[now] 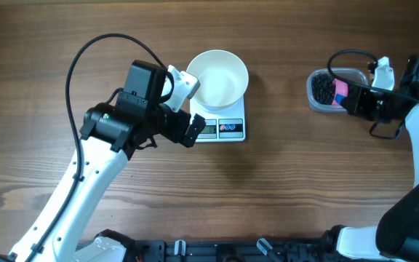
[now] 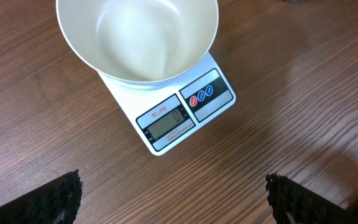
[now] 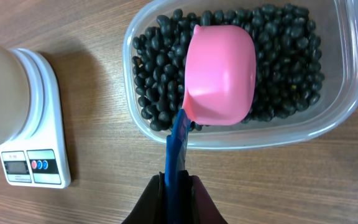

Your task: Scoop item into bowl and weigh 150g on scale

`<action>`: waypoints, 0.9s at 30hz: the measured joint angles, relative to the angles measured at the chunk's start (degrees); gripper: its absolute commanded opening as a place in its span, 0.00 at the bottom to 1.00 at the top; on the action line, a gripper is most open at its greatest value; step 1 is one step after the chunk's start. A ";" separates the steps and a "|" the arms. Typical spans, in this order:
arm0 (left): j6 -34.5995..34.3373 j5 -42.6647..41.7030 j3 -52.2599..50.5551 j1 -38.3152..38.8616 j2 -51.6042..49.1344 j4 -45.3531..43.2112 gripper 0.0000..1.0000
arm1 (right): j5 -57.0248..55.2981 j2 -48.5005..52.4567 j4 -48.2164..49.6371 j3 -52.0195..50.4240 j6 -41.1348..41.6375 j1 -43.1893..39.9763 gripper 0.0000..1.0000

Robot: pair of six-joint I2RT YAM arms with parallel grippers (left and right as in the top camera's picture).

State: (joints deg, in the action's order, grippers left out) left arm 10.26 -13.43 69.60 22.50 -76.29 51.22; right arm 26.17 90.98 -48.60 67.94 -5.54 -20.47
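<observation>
The white bowl (image 1: 219,77) stands empty on the white scale (image 1: 225,129); the left wrist view shows the bowl (image 2: 138,37) and the scale (image 2: 179,115) with its display lit. My left gripper (image 1: 188,125) hangs wide open just left of the scale, its fingertips (image 2: 58,199) over bare wood. The black beans (image 3: 278,43) fill a clear tub (image 3: 347,99). My right gripper (image 3: 178,186) is shut on the blue handle of a pink scoop (image 3: 219,74), whose cup sits bottom-up over the beans. From above, the right gripper (image 1: 355,98) is at the tub (image 1: 318,98).
Black cables loop from both arms over the wooden table (image 1: 282,182). The tub stands well to the right of the scale, with bare wood between them.
</observation>
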 measured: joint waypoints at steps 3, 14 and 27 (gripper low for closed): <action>0.00 0.00 0.00 0.00 0.00 0.00 1.00 | 0.00 0.11 -0.76 0.00 0.17 0.00 0.04; 0.00 0.00 0.00 0.00 0.00 0.00 1.00 | 0.44 0.22 -0.48 0.00 0.81 -0.22 0.04; 0.00 0.00 0.00 0.00 0.00 0.00 1.00 | 3.43 0.63 -0.87 -0.11 0.72 -4.42 0.04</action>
State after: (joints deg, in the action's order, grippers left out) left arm 10.26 -13.43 69.60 22.50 -76.29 51.22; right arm 29.61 91.61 -49.47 67.83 -4.82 -24.88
